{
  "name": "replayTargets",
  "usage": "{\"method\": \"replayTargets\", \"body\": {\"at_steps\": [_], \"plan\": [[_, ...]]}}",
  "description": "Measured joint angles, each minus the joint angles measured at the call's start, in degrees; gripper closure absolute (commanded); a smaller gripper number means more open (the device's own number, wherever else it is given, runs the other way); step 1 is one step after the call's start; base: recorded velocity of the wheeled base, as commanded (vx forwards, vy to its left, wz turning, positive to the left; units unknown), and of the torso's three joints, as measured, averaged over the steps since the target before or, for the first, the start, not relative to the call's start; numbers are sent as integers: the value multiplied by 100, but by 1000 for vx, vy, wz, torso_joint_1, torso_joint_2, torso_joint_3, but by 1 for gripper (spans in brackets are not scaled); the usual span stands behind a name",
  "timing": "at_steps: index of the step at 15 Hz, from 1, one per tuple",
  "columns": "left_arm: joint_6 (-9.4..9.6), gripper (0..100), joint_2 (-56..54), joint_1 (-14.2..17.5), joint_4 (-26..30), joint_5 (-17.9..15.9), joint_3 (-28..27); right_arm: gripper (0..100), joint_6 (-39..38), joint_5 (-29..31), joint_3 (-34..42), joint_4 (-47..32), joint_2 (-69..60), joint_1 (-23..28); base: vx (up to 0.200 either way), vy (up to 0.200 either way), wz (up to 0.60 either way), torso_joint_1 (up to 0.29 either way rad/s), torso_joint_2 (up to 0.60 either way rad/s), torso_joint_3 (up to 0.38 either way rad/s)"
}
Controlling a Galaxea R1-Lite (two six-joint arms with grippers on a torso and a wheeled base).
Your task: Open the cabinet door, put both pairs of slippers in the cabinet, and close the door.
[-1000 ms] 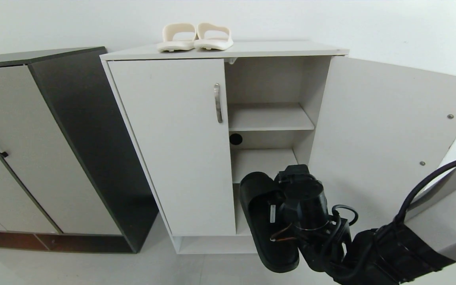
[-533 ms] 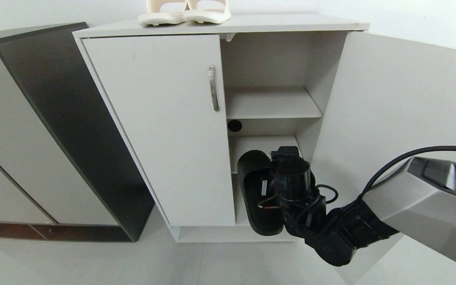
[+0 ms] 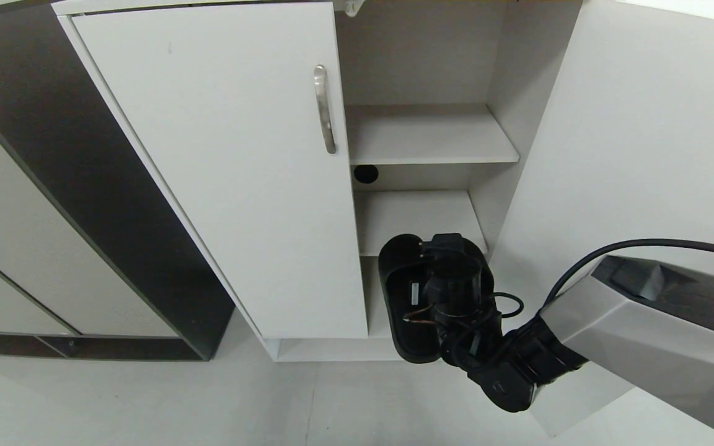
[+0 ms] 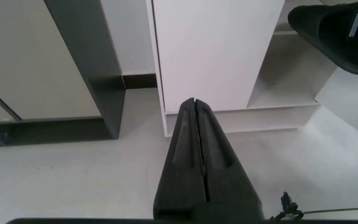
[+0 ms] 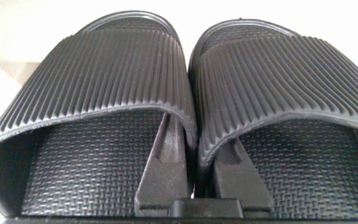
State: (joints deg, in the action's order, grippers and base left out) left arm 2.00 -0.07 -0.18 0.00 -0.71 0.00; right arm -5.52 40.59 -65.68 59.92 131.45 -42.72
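A pair of black ribbed slippers (image 3: 401,297) hangs side by side at the mouth of the white cabinet's lowest compartment (image 3: 374,310), just under the middle shelf (image 3: 416,217). My right gripper (image 3: 439,249) is shut on them from the front. In the right wrist view its fingers (image 5: 166,168) pinch the two touching inner walls of the slippers (image 5: 110,81), and the gripper (image 5: 197,177) sits between the straps. My left gripper (image 4: 194,106) is shut and holds nothing, low over the floor in front of the cabinet base; one black slipper (image 4: 334,28) shows beyond it.
The cabinet's right door (image 3: 630,124) stands wide open beside my right arm. Its left door (image 3: 227,161), with a metal handle (image 3: 325,108), is closed. A dark-sided cabinet (image 3: 84,155) stands to the left. An upper shelf (image 3: 425,133) is bare. Pale floor (image 3: 208,402) lies in front.
The head camera has come closer and tilted down, so the cabinet top has left the picture. My right gripper has carried the black slippers forward, up to the lowest compartment.
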Motion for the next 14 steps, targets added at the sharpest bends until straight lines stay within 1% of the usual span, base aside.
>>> {"method": "replayTargets", "body": {"at_steps": [3, 7, 10, 14], "plan": [[-11, 100, 0, 0, 0, 6, 0, 100, -5, 89, -113, 123, 173, 11, 0, 0, 0, 0, 0, 0], [-15, 100, 0, 0, 0, 9, 0, 100, -2, 122, -151, 167, 247, -4, 200, 0, 0, -5, 2, 1], [-15, 100, 0, 0, 0, 9, 0, 100, 41, 128, -140, 385, 269, -17, 200, 0, 0, 9, 1, -1], [-15, 100, 0, 5, 2, 9, 0, 100, 52, 130, -113, 399, 278, -24, 200, 0, 0, 0, 5, 0]]}}
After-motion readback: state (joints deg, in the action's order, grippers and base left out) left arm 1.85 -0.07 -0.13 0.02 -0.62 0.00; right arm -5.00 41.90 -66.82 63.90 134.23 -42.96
